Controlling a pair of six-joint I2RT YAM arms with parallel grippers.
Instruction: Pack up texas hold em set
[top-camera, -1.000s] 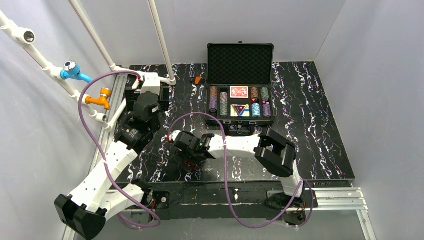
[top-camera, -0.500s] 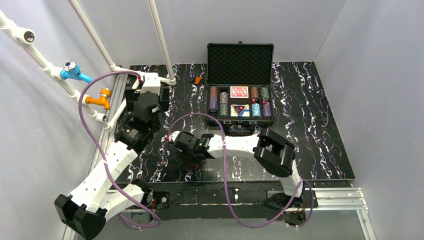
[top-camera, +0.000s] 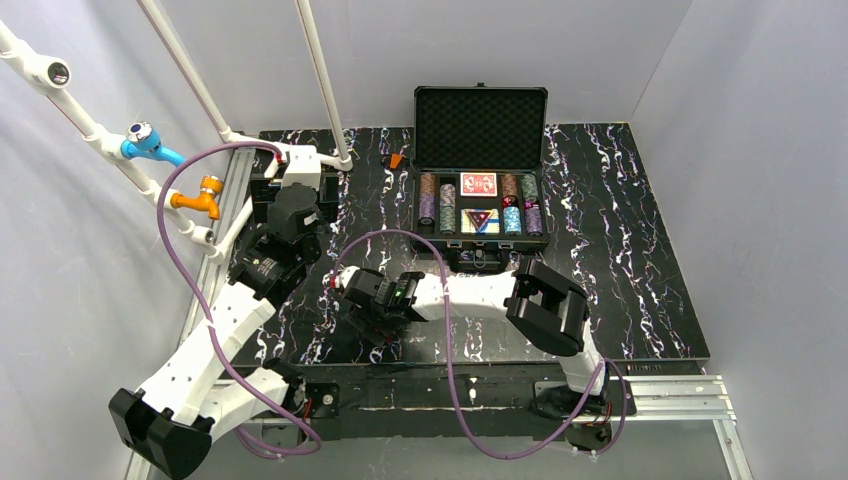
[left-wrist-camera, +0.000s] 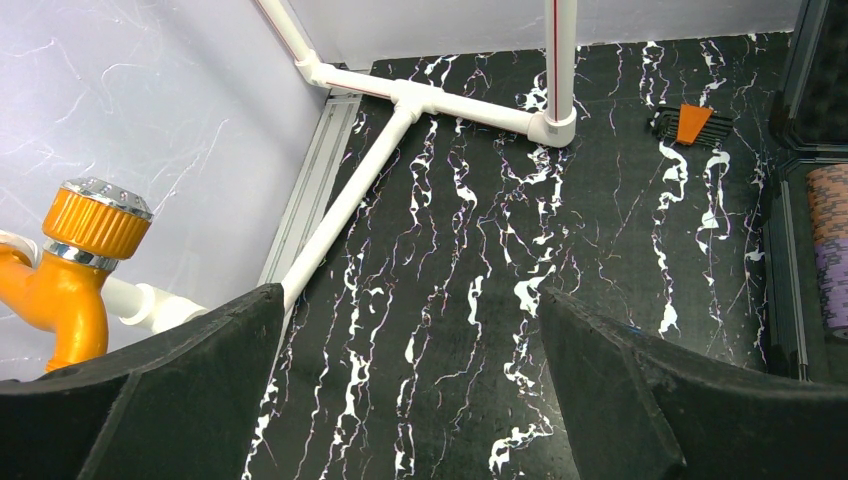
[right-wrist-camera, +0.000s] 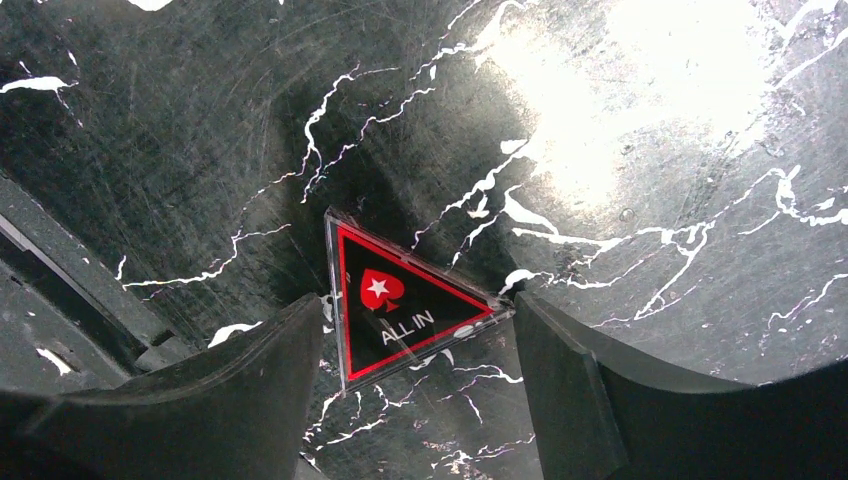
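The right gripper (right-wrist-camera: 418, 330) points down at the table (right-wrist-camera: 650, 120). Its jaws stand parted with the triangle (right-wrist-camera: 405, 305) flat between them. One corner meets the right-hand pad, and the opposite edge lies just beside the other pad. I cannot tell whether either pad presses yet.

I judge this straddle to be the set-up for pinching the thin marker by its edges.

The triangle carries a red border, a spade with a star, and the words "ALL IN".

The open case (top-camera: 480, 127) lies well apart, beyond this gripper and to its right. It holds chips (top-camera: 437, 203), a red deck (top-camera: 479, 184) and a second triangle (top-camera: 481, 221). The deck's print is too small to read.

The left gripper (left-wrist-camera: 408, 330) is wide open and empty, with the case at its right.
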